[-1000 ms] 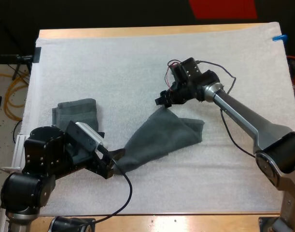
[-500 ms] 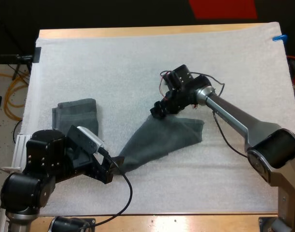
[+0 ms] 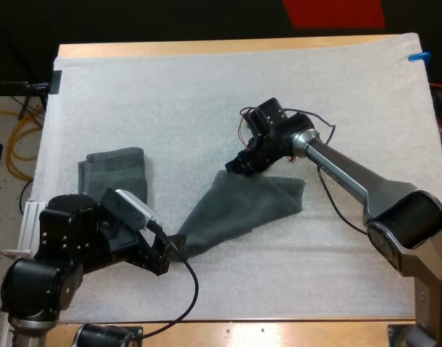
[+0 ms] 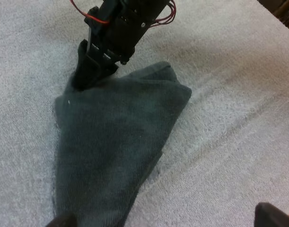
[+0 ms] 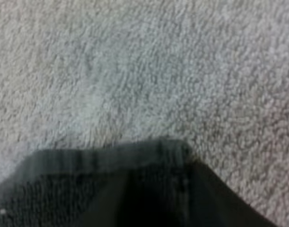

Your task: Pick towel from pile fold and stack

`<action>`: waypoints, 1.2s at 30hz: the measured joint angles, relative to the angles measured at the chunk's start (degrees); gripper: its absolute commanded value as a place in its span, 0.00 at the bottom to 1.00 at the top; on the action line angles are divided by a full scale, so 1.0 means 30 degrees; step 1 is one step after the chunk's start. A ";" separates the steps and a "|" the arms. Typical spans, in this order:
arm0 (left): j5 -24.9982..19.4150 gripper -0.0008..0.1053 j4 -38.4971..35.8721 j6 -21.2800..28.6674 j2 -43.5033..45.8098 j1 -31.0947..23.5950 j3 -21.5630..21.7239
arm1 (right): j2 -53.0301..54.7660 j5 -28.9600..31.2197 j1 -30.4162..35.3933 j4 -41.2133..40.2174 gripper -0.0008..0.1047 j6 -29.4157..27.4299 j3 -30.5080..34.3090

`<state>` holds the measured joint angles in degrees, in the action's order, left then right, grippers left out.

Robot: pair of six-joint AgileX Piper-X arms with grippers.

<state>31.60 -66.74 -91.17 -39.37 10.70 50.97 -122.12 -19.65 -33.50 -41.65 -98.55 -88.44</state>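
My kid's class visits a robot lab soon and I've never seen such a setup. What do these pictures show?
These are two robot arms at a table covered by a white mat. One picture looks down from behind the arms. The other two are taken from each arm's wrist. On the mat lie a towel, spread out in the middle, and a folded towel to its left. The left end effector hovers high above the mat, close to the spread towel's near corner, open and holding nothing. The right end effector is at its far corner, but I cannot tell whether it grips there. The right wrist picture is a close look at that corner.
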 measured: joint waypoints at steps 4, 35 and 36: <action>0.0000 0.67 0.0000 0.0000 0.0000 0.0000 0.0000 | -0.0052 0.0618 -0.0152 0.0047 0.01 0.0000 0.0000; 0.0000 0.67 0.0849 0.0001 0.0000 0.0000 0.0000 | 0.1994 0.4465 0.1214 -0.1105 0.51 -0.2976 0.0043; 0.0000 0.67 0.0849 0.0001 0.0000 0.0000 0.0000 | 0.1994 0.4417 0.1016 -0.1151 0.56 -0.2976 0.0043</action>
<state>31.60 -64.20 -91.17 -39.37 10.70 50.97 -116.14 -6.40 -30.45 -45.10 -107.48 -88.31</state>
